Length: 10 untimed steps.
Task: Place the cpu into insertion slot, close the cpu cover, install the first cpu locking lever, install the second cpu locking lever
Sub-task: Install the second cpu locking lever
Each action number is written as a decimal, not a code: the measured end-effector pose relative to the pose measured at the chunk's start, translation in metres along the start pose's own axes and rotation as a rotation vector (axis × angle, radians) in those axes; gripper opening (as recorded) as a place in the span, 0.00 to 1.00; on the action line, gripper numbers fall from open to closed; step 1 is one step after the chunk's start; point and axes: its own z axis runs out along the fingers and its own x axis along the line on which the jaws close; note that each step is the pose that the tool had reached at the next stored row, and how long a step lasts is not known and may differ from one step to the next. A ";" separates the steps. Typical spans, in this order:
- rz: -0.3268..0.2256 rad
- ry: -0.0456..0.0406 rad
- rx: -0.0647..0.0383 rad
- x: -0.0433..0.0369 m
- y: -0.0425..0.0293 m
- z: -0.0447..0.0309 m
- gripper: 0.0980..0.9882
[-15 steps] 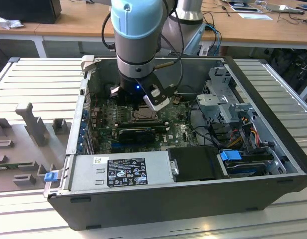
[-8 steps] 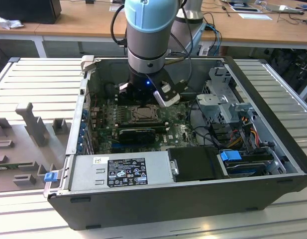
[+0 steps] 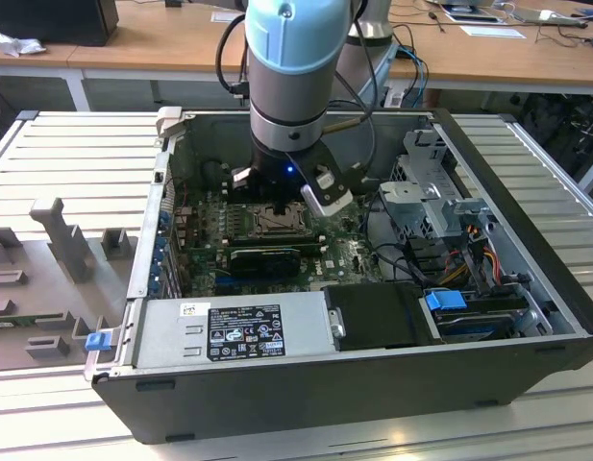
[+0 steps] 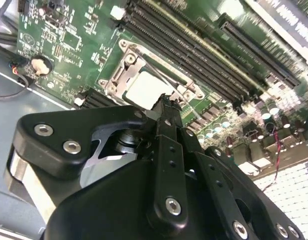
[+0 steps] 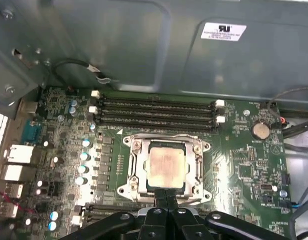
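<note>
In the first wrist view the cpu (image 5: 166, 167), a pale silvery-beige square, lies flat in the insertion slot (image 5: 148, 185) on the green motherboard. The silvery cpu cover (image 5: 136, 167) lies down around it, framing its face. A thin wire lever (image 5: 163, 135) runs along one side of the socket. My gripper (image 5: 166, 199) is shut, its black fingertips pressed together at the socket's edge, just beside the cpu. The second wrist view shows the same fingertips (image 4: 166, 104) right next to the cpu (image 4: 144, 90) and cover (image 4: 119, 75). In the exterior view the gripper (image 3: 280, 206) hangs low over the socket (image 3: 277, 223).
Long black memory slots (image 5: 158, 112) run beside the socket. A coin battery (image 5: 259, 131) sits nearby. The open case holds a grey power supply (image 3: 234, 331) at the front, a metal drive cage (image 3: 431, 192) and loose cables (image 3: 469, 252) on the exterior view's right.
</note>
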 end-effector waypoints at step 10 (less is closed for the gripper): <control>0.000 -0.0001 0.000 0.0002 -0.0035 -0.0009 0.01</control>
